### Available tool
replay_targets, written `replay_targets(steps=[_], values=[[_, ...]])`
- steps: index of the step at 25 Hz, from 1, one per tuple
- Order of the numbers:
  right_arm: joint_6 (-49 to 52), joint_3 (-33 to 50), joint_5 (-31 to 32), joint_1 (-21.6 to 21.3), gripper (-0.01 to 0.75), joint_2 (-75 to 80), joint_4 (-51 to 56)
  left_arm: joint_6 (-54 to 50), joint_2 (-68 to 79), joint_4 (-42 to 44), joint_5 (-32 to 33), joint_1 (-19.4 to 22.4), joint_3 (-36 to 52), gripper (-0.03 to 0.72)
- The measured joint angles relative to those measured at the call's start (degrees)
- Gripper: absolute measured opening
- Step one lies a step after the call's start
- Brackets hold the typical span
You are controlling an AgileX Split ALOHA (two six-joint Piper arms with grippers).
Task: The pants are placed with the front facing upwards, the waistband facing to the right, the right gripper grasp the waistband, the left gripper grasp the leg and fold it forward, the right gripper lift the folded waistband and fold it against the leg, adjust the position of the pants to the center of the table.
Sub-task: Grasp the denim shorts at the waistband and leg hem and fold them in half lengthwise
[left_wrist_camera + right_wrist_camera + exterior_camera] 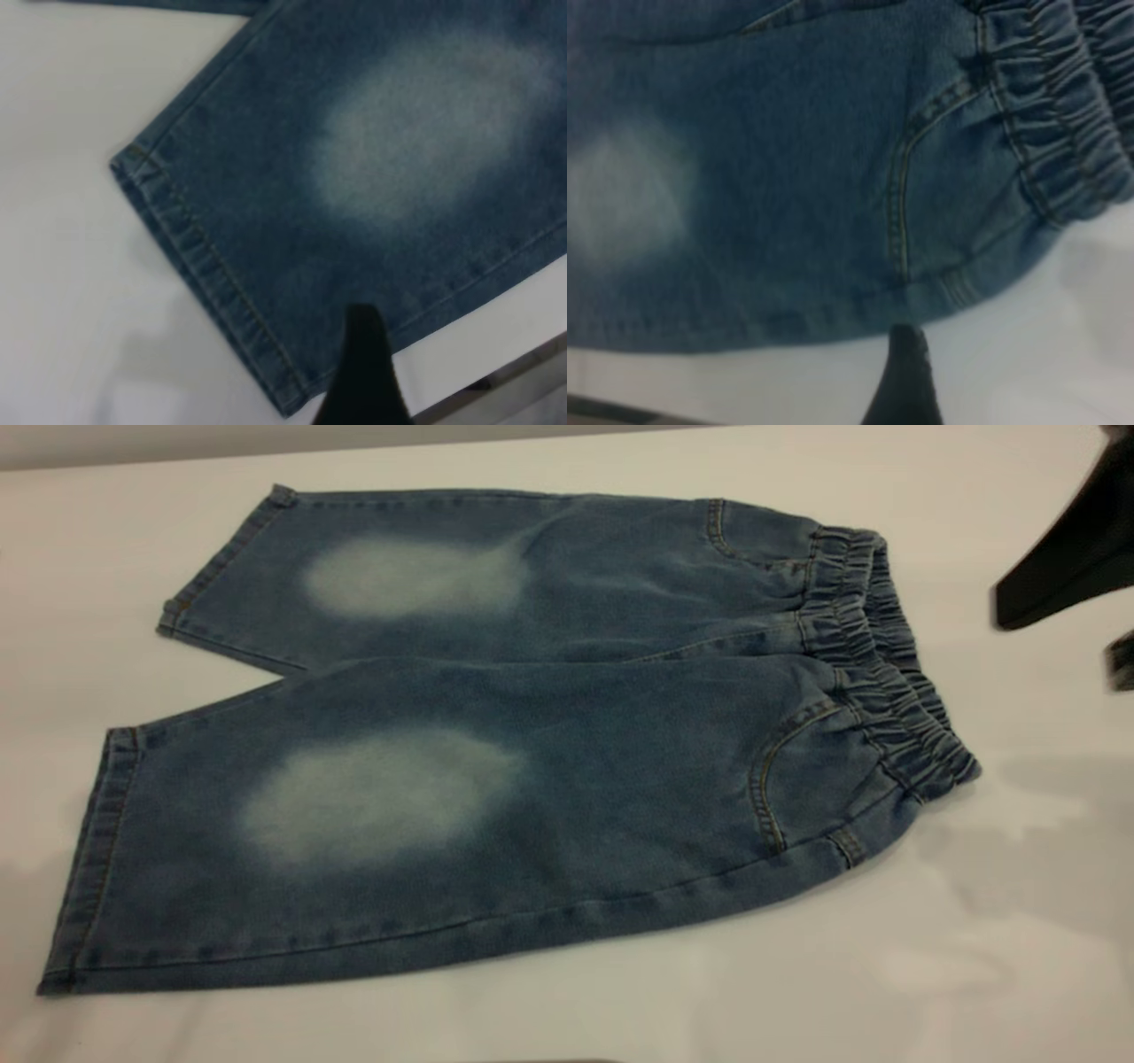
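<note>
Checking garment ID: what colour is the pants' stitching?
Tan on the blue pants; clearest in the right wrist view.

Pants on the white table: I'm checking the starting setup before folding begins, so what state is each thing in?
Short blue denim pants: spread flat, unfolded, front up, ungripped.
Gathered elastic waistband: at the right end, lying on the table, not grasped.
White glossy table: bears the pants.
Left gripper: hovering by the near leg's hem corner; fingers' state unclear.
Right gripper: just off the near edge by the waistband; state unclear.
</note>
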Motion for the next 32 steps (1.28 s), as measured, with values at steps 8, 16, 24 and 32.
replay_targets(steps=[8, 16, 24, 32], values=[[-15.09, -0.39, -1.01, 0.00, 0.545, 16.91, 18.92, 0.13, 3.95, -0.30, -2.33, -5.58, 0.00, 0.495], [-22.88, -3.78, 0.68, -4.66, 0.545, 25.07, 24.10, 0.20, 5.89, -0.41, -3.63, -6.03, 0.00, 0.495], [-23.30, -9.00, 4.15, -8.98, 0.545, 31.36, 22.72, 0.75, 6.24, -0.41, -5.19, -6.03, 0.00, 0.495], [-23.30, -11.98, 7.50, -8.98, 0.544, 36.22, 22.33, 2.12, 6.24, -0.41, -6.19, -6.03, 0.00, 0.495]])
